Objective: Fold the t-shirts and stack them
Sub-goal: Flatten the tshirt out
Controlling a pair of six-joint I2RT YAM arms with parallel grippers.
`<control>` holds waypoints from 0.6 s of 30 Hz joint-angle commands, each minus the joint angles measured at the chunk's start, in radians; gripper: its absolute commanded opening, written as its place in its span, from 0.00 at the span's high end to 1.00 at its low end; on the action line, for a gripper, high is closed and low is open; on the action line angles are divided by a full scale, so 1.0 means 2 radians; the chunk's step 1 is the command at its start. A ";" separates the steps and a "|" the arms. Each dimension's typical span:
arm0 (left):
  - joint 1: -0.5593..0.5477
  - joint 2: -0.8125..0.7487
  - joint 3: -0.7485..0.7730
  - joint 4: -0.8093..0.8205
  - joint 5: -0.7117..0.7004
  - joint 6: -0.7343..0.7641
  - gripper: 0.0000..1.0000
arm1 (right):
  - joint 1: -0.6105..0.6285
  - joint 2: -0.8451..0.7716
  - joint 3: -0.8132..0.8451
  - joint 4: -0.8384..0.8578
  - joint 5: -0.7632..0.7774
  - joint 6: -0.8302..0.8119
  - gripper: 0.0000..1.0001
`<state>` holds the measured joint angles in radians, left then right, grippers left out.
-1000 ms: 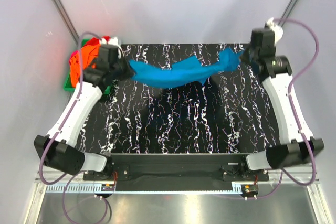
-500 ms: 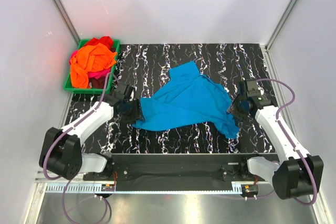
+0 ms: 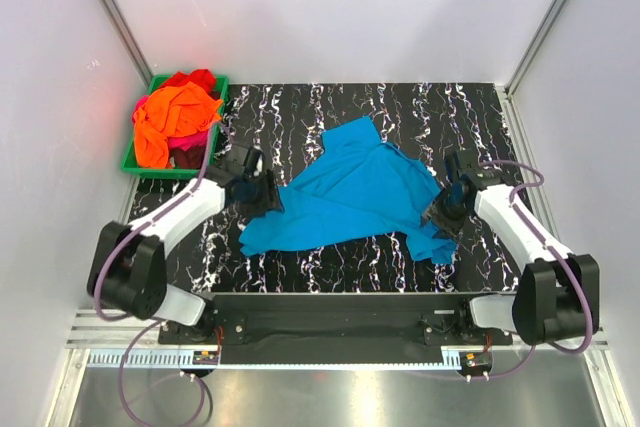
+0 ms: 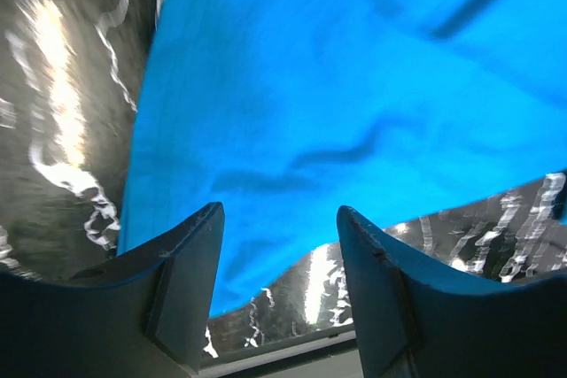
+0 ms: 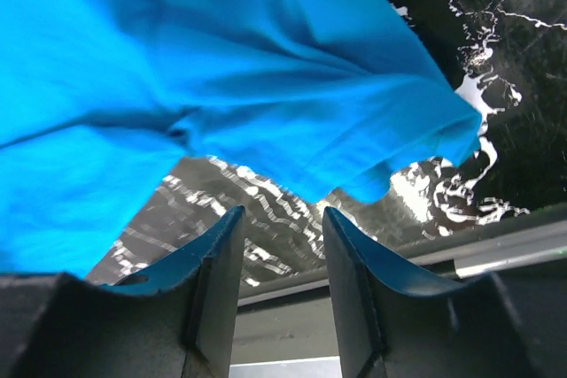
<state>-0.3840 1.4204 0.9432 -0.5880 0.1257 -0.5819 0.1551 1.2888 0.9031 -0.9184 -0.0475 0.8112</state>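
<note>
Turquoise t-shirt (image 3: 350, 197), earlier aloft, now flat and rumpled on the table (image 3: 300, 117), both jaws spread, empty

No text, label, brand, number or sign can be read on anything here.

We see a black table (image 3: 300, 117) veined with white. A blue shirt (image 3: 350, 197) lies rumpled across its middle, and a green bin (image 3: 150, 173) of shirts (image 3: 170, 122) sits at its far left corner.
</note>
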 commanded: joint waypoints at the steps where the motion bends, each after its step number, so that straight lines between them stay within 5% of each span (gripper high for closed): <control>1: -0.006 0.026 -0.044 0.039 0.036 -0.023 0.43 | 0.001 0.017 -0.028 0.037 -0.012 0.003 0.53; 9: -0.013 0.145 -0.008 0.059 -0.002 -0.017 0.45 | 0.001 0.079 -0.050 0.181 -0.031 -0.001 0.53; 14: -0.012 0.246 0.115 0.026 -0.058 0.011 0.43 | 0.001 0.136 -0.001 0.174 0.005 -0.037 0.52; 18: -0.015 0.282 0.250 -0.088 -0.146 0.013 0.42 | 0.001 0.182 0.059 0.149 0.021 -0.060 0.56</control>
<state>-0.4133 1.9320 1.3289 -0.6563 0.0517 -0.5896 0.1551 1.6070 0.9150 -0.6178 -0.0597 0.7506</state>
